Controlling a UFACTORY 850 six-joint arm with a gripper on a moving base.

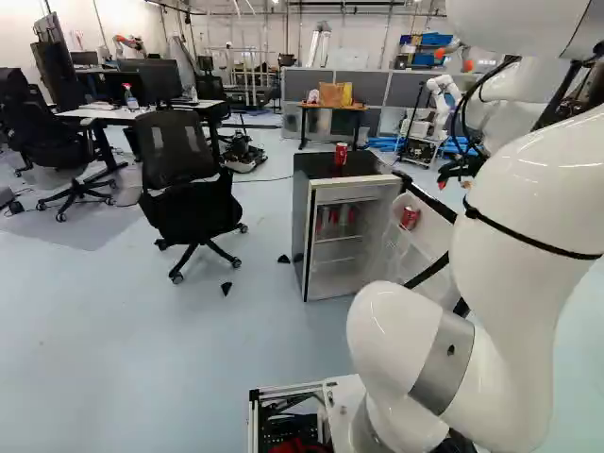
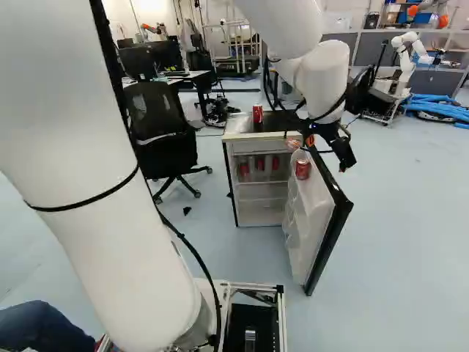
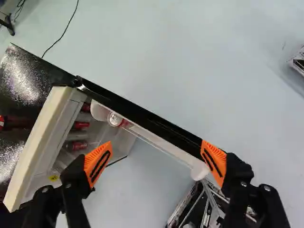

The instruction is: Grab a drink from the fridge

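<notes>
Pale floor surrounds the fridge, the landmark of this view. Nearest, above the fridge's open door, is the gripper, its fingers spread wide and holding nothing; a red door can sits in the door shelf, inner cans stand inside the fridge, and a top can stands upon it. A chair is left of the fridge in both base views, a table beyond it.
</notes>
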